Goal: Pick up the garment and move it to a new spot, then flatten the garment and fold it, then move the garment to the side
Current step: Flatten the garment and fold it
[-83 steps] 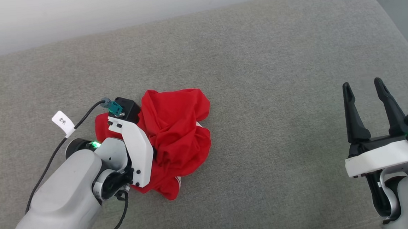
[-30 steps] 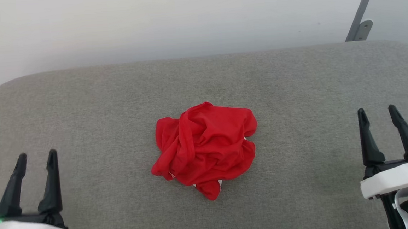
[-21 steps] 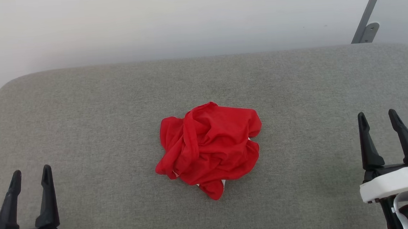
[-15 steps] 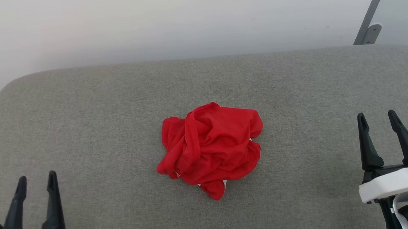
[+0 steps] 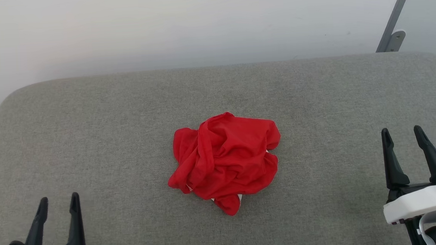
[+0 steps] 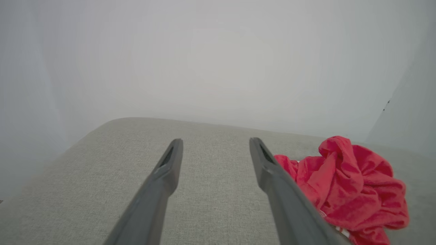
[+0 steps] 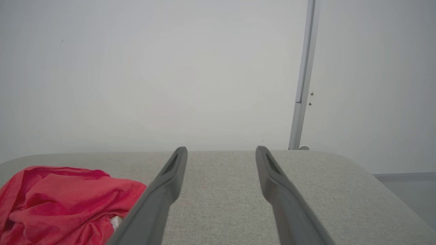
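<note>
1. Red jersey shirt: crumpled heap, mid grey cushion, white trim peeking at near edge.
2. Left gripper, right gripper: both spread wide, empty, well apart from heap.
3. Risk: pinching several bunched layers at once; shirt lifts as a wad, won't flatten.

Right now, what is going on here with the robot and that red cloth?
The red garment lies in a crumpled heap in the middle of the gray cushion, and nothing holds it. The left pincer and the right pincer both stand open and empty, one at each side, apart from the cloth. The garment is not yet flattened or folded.
</note>
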Robot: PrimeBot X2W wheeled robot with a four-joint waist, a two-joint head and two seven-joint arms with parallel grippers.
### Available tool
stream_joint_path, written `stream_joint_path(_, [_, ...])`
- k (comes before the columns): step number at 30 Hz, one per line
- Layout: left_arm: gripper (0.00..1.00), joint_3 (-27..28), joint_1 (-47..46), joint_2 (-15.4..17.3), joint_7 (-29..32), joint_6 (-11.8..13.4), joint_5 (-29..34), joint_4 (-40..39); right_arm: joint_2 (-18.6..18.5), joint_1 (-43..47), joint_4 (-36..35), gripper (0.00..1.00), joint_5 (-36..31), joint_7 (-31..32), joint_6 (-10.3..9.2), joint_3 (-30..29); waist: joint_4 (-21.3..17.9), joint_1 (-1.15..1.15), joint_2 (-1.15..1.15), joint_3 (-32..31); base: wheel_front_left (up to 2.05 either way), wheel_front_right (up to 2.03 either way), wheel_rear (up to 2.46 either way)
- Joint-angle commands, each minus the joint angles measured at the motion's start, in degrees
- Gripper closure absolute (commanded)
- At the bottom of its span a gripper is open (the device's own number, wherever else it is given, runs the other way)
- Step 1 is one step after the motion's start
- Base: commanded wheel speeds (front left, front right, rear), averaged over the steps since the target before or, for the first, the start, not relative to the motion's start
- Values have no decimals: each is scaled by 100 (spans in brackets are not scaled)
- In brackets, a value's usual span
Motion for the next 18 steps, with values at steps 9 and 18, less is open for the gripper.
stream_joint_path(9, [0, -211, -116, 123, -29, -23, -11, 72, 13, 95, 27, 0, -4, -19, -2, 71, -3, 0, 0, -11, 0, 0, 0])
stream_joint_path(18, [0, -289, -161, 174, -29, -24, -37, 73, -36, 103, 71, 0, 68, -52, -2, 183, -6, 0, 0, -5, 0, 0, 0])
